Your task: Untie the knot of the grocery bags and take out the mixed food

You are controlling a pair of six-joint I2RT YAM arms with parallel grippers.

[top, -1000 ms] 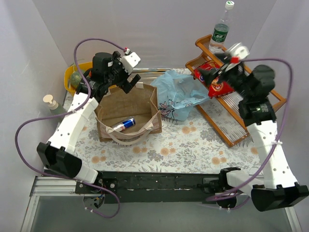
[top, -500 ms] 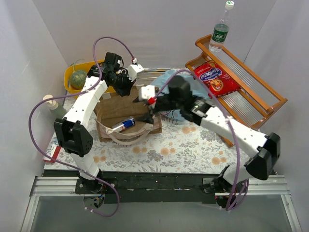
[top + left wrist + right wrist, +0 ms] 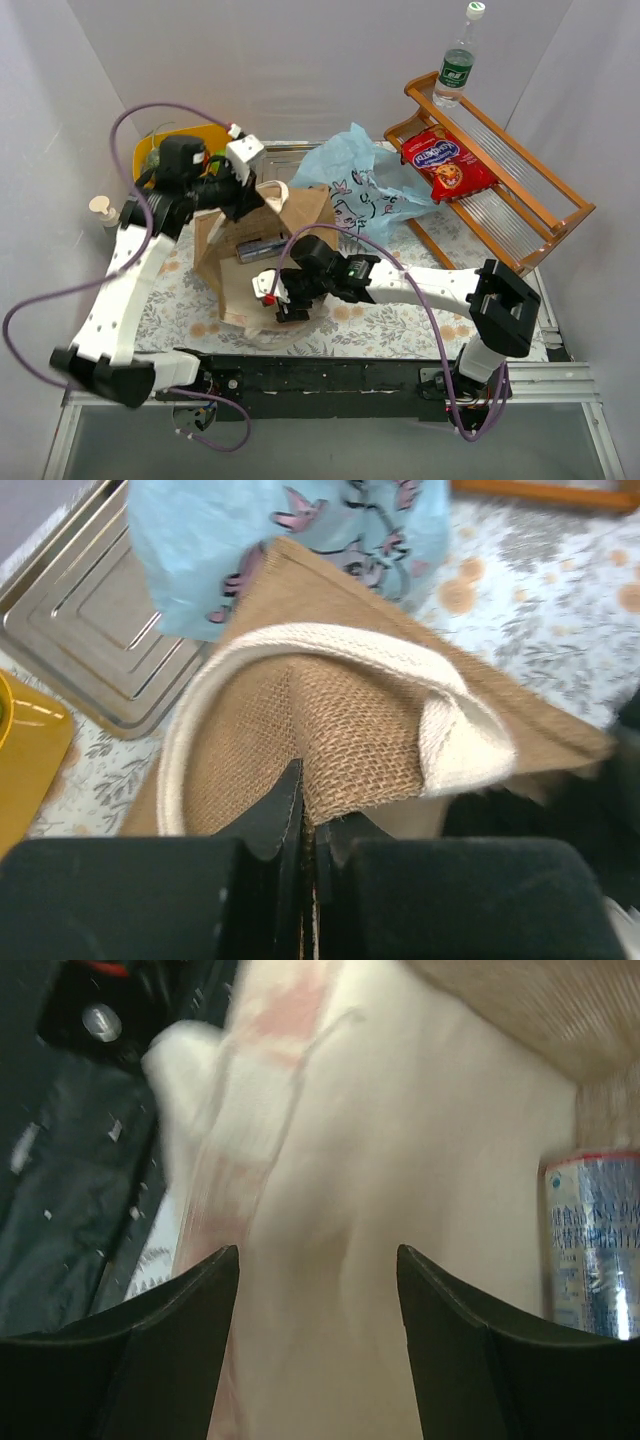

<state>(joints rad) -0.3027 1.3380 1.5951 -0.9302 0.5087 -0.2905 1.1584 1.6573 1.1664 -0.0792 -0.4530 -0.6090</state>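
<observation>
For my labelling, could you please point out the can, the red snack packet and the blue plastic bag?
can (image 3: 592, 1250), right wrist view, its printed side.
red snack packet (image 3: 447, 165), top view, middle of its front.
blue plastic bag (image 3: 290, 540), left wrist view, its printed part.

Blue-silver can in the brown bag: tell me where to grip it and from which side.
Pinch the can across its round body, mid-length: it lies on its side in the brown bag. Probably come through the open mouth from the near side, where the right gripper is.
</observation>
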